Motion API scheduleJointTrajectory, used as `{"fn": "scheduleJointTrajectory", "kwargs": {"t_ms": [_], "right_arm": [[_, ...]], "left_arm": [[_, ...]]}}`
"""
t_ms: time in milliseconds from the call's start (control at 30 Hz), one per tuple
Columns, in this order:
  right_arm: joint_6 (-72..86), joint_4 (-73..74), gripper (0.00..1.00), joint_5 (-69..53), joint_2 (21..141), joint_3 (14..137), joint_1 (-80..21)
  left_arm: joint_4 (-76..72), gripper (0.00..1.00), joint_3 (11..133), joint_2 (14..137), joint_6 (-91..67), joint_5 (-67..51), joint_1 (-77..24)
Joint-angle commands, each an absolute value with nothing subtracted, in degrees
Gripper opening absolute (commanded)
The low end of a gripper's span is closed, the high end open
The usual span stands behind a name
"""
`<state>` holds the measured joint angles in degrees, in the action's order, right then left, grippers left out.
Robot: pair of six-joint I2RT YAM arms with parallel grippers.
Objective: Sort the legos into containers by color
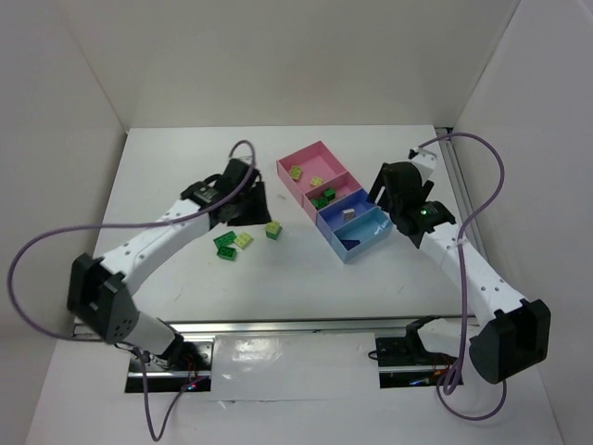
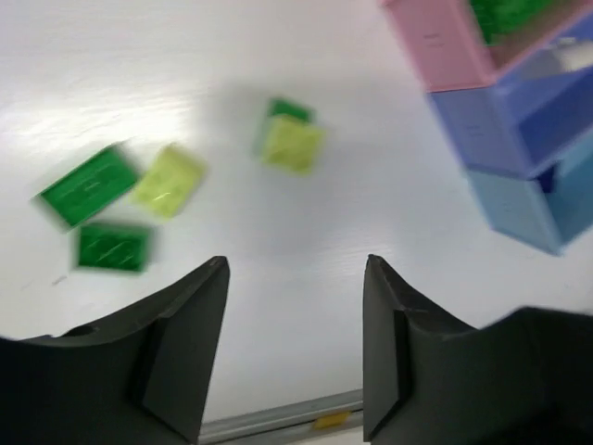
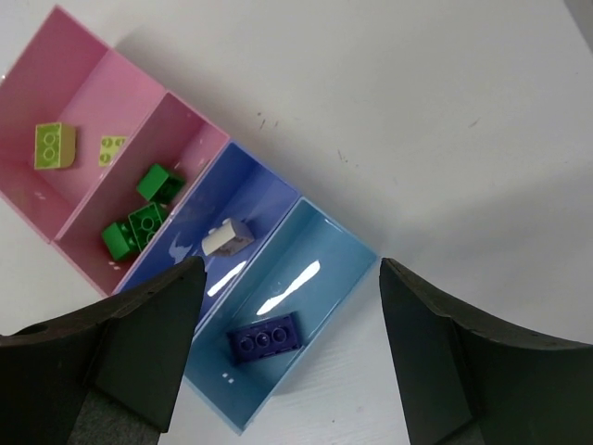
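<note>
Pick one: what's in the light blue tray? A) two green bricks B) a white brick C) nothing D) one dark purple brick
D: the right wrist view shows a single dark purple brick lying in the light blue tray; the white brick is in the dark blue tray beside it.

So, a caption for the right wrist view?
Open right gripper above trays holding yellow-green bricks, green bricks, a white brick, a purple brick.

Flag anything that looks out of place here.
Nothing looks spilled or damaged. Four legos lie loose on the table left of the containers, not yet sorted. The rightmost one seems a pale yellow-green brick stacked on a dark green one, two colours joined.
</note>
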<state>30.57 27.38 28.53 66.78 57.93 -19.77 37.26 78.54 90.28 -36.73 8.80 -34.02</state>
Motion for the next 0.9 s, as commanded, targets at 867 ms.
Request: {"fn": "scheduleJointTrajectory", "kwargs": {"t_ms": [867], "right_arm": [[31.64,24.43,0.84,29.79,72.59,59.94,-28.91]], "left_arm": [[32.78,0.69,55.46,87.89,-57.3,11.95,-16.18]]}}
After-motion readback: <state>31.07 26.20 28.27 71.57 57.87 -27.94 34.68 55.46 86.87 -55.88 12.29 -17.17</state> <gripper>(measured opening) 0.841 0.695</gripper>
